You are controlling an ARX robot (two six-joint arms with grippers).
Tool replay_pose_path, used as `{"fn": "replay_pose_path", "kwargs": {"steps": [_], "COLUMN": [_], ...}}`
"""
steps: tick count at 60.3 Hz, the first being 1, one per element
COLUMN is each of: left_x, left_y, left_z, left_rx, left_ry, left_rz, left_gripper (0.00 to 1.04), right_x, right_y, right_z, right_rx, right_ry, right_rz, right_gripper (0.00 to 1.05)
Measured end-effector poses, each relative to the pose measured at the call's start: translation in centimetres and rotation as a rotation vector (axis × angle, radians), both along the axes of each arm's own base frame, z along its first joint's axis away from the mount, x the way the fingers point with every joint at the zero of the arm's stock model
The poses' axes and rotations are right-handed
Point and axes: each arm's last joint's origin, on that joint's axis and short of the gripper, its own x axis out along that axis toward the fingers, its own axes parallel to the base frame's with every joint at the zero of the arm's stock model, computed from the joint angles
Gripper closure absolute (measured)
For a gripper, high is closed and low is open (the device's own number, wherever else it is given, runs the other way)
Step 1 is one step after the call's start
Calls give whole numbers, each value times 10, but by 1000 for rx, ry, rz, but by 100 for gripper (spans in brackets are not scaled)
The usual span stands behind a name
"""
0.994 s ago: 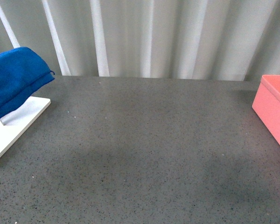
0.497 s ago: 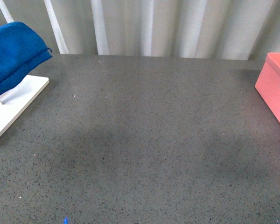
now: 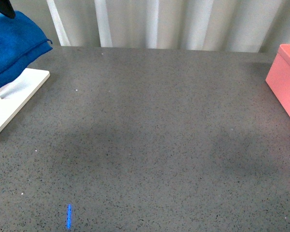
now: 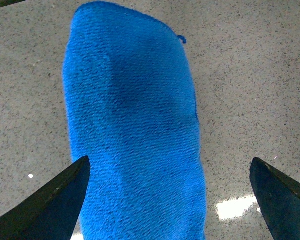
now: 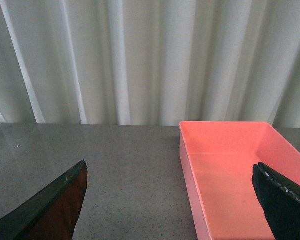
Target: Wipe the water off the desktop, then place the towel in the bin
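Near desktop [image 3: 150, 140]: no water I can discern. Far left, towel [image 4: 135, 125] drapes white rack [image 3: 14, 104]; my left gripper [image 4: 168, 165] spread wide over it. Pickup step: next descend, pinch. My right gripper [image 5: 169, 166] likewise parted, facing far-right bin [image 5: 230, 170].

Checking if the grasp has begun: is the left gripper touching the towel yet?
Cannot tell. In the left wrist view the open left gripper straddles the towel. One fingertip overlaps the cloth's edge in the picture, but its height above it is unclear.
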Motion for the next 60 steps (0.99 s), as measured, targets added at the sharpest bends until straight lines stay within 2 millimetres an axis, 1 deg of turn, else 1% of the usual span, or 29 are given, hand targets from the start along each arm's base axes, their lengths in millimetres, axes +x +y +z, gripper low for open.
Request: {"fn": "replay_pose_path", "kwargs": {"steps": [9, 20, 37, 48, 60], "left_x": [6, 12, 11, 8, 9], "left_y": [-6, -2, 9, 10, 10], "left_z": [-14, -24, -33, -48, -51], "left_rx": [6, 38, 62, 84, 93], "left_ry": [-12, -39, -24, -1, -9], "left_rz": [-20, -9, -2, -34, -40], "left_gripper": [7, 7, 7, 7, 7], "right_x": [0, 0, 0, 0, 0], "right_y": [0, 0, 0, 0, 0], "right_z": [0, 0, 0, 0, 0], "right_rx": [0, 0, 0, 0, 0], "right_ry": [0, 0, 0, 0, 0], "right_rz": [0, 0, 0, 0, 0], "right_gripper": [7, 7, 7, 7, 7]}}
